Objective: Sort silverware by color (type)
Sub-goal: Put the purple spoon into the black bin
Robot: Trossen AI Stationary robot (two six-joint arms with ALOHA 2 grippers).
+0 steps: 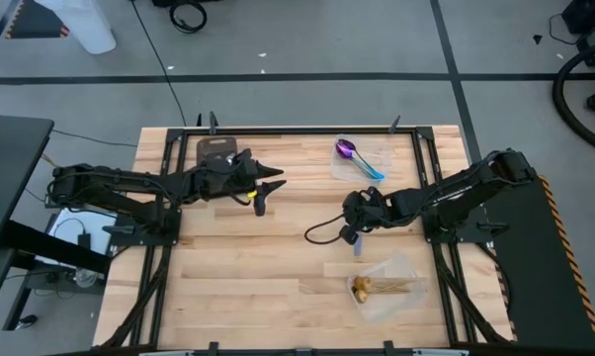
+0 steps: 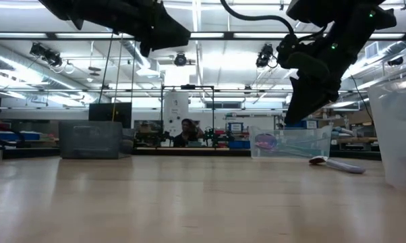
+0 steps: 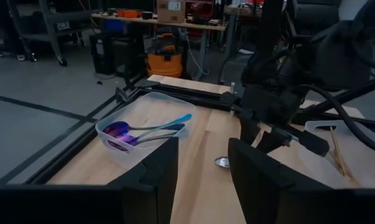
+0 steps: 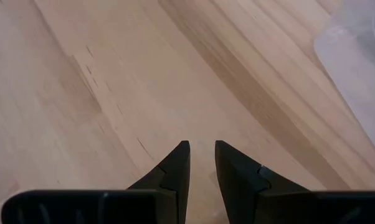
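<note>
Hovering over bare wood, both grippers empty.

Left gripper point(image 1: 265, 188) sits above the table point(image 1: 228, 277) near the dark grey tray point(image 1: 216, 150), fingers point(image 3: 156, 171) spread apart with nothing between them. Right gripper point(image 1: 354, 229) hangs mid-table, pointing down at plain planks; its tips point(image 4: 178, 158) stand a narrow gap apart, gripping nothing. Purple-blue spoons with teal handles point(image 1: 360, 158) lie in the clear container point(image 1: 377, 148) at the far edge (same ones show in the left wrist view point(image 3: 144, 129)). Gold spoons point(image 1: 382, 288) lie in the second clear container point(image 1: 401, 267) nearer the front, right side. One silver spoon bowl point(image 3: 222, 162) rests on the wood just beside the right gripper.
</note>
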